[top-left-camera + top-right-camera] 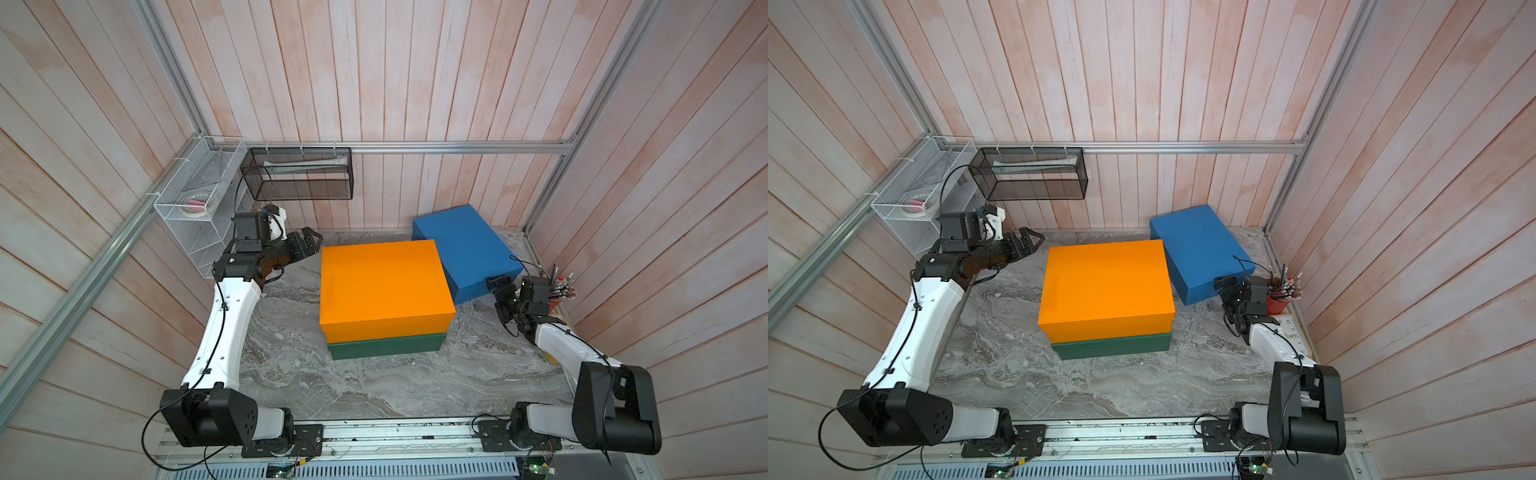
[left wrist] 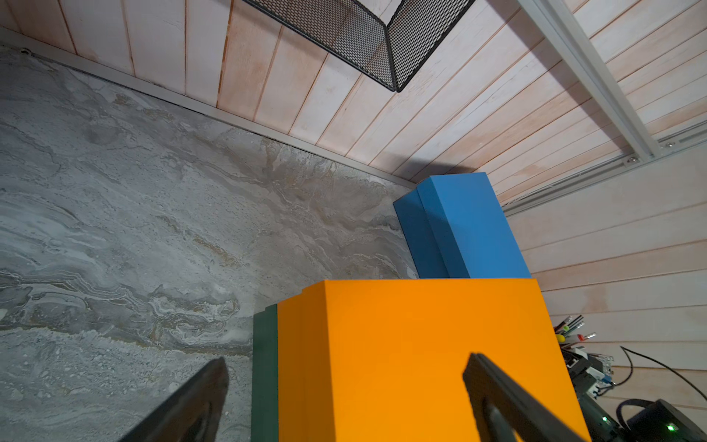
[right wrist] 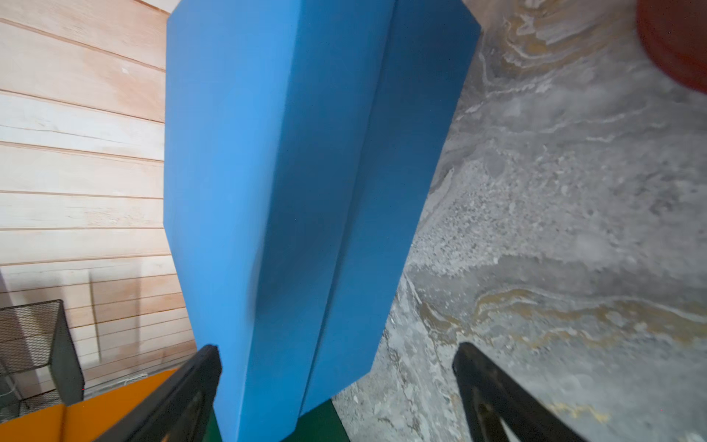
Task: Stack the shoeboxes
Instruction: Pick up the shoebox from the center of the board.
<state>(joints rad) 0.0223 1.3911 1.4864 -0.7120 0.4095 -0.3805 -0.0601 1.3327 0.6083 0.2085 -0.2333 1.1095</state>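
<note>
on the marble surface (image 1: 374,386) the orange box (image 1: 382,286) sits on the dark green box (image 1: 386,347). the blue box (image 1: 465,245) lies alone just behind-right of them, skewed, long axis running from the back wall toward the nearer right gripper (image 1: 500,293), jaws wide at its near end. the left gripper (image 1: 309,243), wide and empty, is farther off.

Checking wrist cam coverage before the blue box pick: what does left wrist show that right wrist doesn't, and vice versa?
Left wrist only: the left gripper, jaws spread; pencil tips; an aluminium rail.
Right wrist only: the right gripper, jaws spread; a red cup edge.
Both: the orange box, the blue box, a sliver of the green box, the black mesh basket, the marble table.
</note>
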